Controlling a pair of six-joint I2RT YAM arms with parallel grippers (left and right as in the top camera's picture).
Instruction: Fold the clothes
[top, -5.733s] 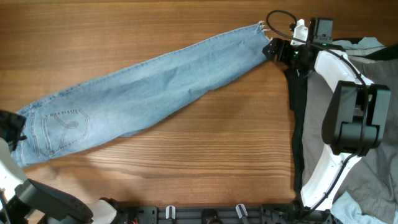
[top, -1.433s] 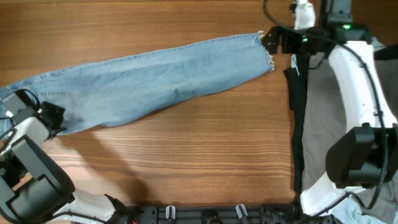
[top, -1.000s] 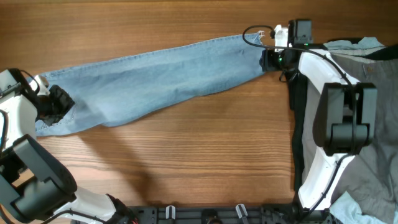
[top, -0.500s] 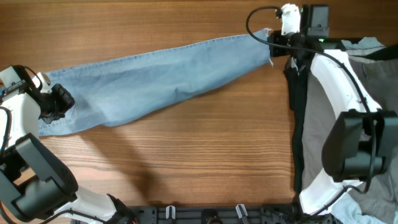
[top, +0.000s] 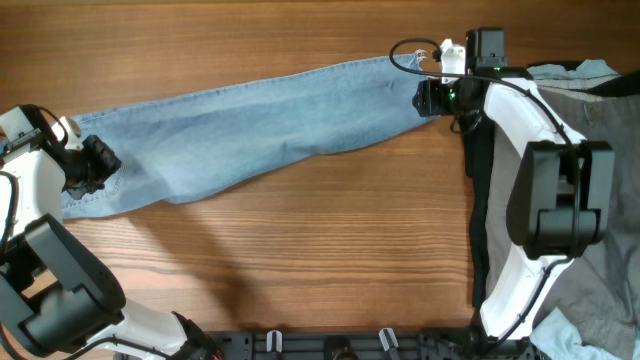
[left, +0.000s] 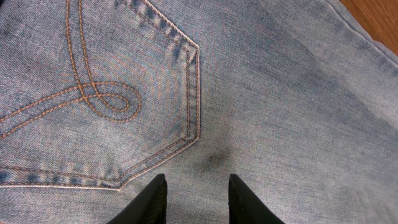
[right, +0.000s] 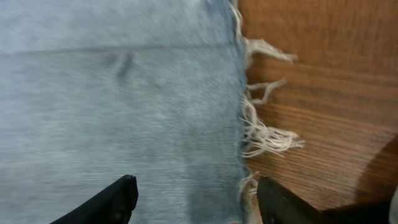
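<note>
You have the jeans (top: 260, 125) stretched across the surface (top: 320, 250) from one pincer to the other. The waist end lies under your left pincer (top: 95, 165) and the hem end under your right pincer (top: 425, 97). In the left wrist view, the back pocket (left: 93, 106) lies ahead of the pincer tips and to their left, with cloth on every side. Your right pincer straddles the hem (right: 261, 124), with leg cloth to its left and bare surface to its right. Just right of that pincer a narrow garment (top: 478, 200) runs toward the near edge, and wide trousers (top: 625, 130) lie beyond it.
</note>
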